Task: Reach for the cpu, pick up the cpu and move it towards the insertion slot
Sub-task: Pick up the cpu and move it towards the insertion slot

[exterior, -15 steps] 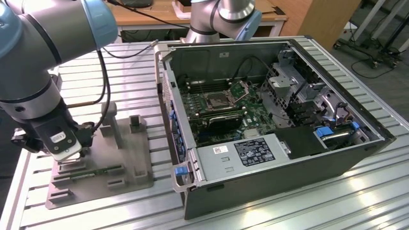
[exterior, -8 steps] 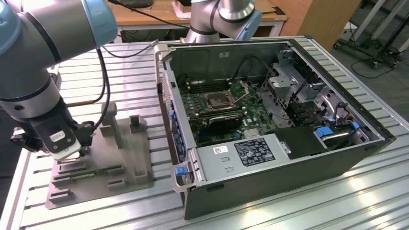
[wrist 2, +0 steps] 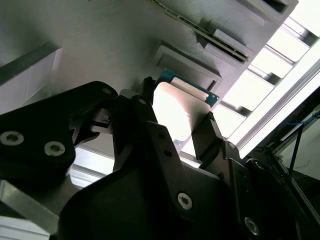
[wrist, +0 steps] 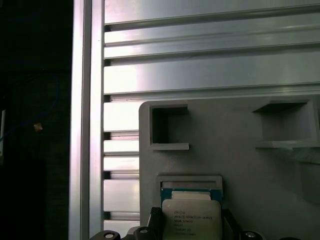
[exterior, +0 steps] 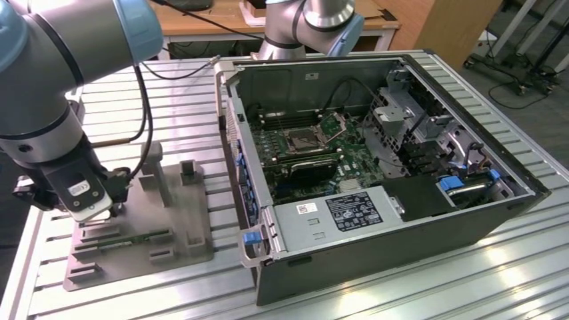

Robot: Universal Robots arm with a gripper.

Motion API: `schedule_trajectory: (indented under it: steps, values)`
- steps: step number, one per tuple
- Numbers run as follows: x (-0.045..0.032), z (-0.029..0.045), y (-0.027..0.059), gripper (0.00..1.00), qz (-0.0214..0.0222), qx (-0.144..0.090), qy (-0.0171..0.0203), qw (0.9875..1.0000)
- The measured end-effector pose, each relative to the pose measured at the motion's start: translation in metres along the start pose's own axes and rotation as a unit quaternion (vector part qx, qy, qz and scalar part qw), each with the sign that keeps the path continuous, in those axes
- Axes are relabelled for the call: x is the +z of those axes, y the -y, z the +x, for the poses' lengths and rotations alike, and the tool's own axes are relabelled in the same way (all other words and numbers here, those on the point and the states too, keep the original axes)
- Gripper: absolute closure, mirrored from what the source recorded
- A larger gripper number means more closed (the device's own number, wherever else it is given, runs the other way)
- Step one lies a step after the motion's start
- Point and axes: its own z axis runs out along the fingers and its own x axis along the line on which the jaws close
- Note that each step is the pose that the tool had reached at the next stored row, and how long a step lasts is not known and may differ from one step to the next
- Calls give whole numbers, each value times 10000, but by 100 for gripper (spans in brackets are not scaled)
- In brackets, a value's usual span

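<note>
Gripper: low over the grey fixture, clenched on two opposite edges of the cpu, sparing its faces.
Bench: slatted metal.
Computer case: mid-bench, open side up for reach from above.
Grey fixture: at the bench edge on the exterior view's left; pockets locate parts.
Insertion slot: inside the case, retention plate raised to receive.
Cpu: at its fixture pocket, metal plate up.
</note>
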Motion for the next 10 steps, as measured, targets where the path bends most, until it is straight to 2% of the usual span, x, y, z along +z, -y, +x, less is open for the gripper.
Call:
schedule_trajectory:
  steps: [10]
  values:
    - [-25, 1, -2, 46, 1, 0, -1, 10000]
